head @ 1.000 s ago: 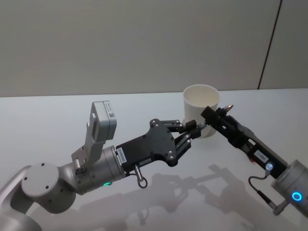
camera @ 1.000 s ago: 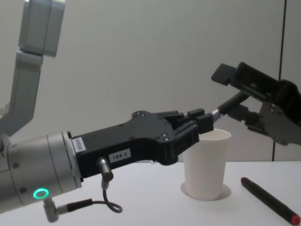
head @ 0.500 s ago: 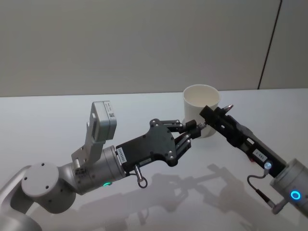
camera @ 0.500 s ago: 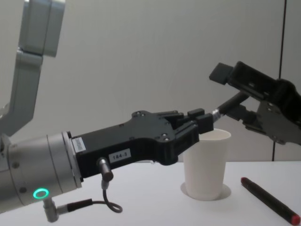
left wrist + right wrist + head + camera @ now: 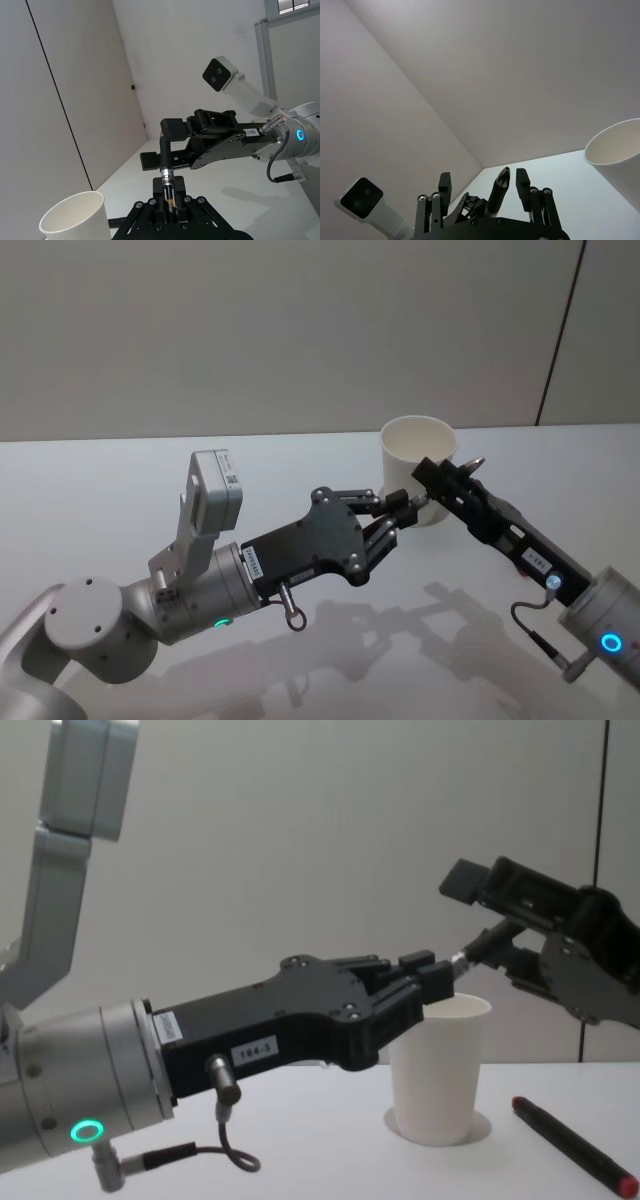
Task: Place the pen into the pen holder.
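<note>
The pen (image 5: 167, 186) is clamped in the closed left gripper (image 5: 403, 504), held above the worktop (image 5: 150, 480) near the rim of the pen holder (image 5: 418, 455). Its free tip is flanked by the spread fingers of the right gripper (image 5: 482, 181).

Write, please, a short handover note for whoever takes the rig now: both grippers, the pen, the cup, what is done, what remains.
Left gripper: above the table, close by the pen holder, jaws shut on the pen, which points toward the right gripper.
Right gripper: facing the left one, jaws open on either side of the pen's tip, not gripping.
Pen holder: upright, looks empty.
A second pen with red ends lies on the table to the holder's right.
Done: the pen is off the table.
Left: get it into the holder.
</note>
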Tool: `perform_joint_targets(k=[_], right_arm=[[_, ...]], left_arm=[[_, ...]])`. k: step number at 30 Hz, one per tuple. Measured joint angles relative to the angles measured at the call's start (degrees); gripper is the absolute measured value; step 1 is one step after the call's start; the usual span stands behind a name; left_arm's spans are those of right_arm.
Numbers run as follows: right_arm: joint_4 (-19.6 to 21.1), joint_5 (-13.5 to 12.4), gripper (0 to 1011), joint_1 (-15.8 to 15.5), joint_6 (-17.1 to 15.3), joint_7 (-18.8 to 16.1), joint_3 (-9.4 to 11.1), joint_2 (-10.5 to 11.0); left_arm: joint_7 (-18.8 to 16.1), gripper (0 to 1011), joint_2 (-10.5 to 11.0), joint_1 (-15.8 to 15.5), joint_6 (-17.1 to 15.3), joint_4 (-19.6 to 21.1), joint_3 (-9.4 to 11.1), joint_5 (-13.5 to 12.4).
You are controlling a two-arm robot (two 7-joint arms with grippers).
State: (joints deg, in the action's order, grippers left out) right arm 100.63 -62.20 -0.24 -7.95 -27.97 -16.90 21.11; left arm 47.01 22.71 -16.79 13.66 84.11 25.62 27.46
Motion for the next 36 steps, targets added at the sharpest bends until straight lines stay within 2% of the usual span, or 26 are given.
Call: perform_joint_targets(k=[1,9,16,18,21,22,23,36], right_arm=[[0.0,0.0,816,0.0,0.0,0.0,0.0,0.0],[-0.1,0.0,591,0.1,-0.1,-0.1,-0.1,0.0],[-0.1,0.0,336,0.2,-0.1,-0.1,-0.1,-0.1],[-0.1,0.0,302,0.2,-0.2,-0.1,-0.1,-0.1],[-0.2,0.0,190,0.2,-0.2,-0.1,-0.1,-0.1],[-0.2,0.0,190,0.2,-0.2,-0.1,-0.1,-0.1],[-0.2,0.0,132,0.2,-0.2,-0.1,-0.1,-0.1],[-0.2,0.0,125,0.2,-0.2,-0.1,-0.1,-0.1]], left_arm=[[0.0,130,0.0,0.0,0.0,0.0,0.0,0.0],[0.0,130,0.0,0.0,0.0,0.0,0.0,0.0],[0.0,129,0.0,0.0,0.0,0.0,0.0,0.0],[0.0,129,0.0,0.0,0.0,0.0,0.0,0.0],[0.0,129,0.0,0.0,0.0,0.0,0.0,0.0],[0.0,129,0.0,0.0,0.0,0.0,0.0,0.0],[0.0,129,0.0,0.0,0.0,0.0,0.0,0.0],[0.0,138,0.0,0.0,0.0,0.0,0.0,0.0]])
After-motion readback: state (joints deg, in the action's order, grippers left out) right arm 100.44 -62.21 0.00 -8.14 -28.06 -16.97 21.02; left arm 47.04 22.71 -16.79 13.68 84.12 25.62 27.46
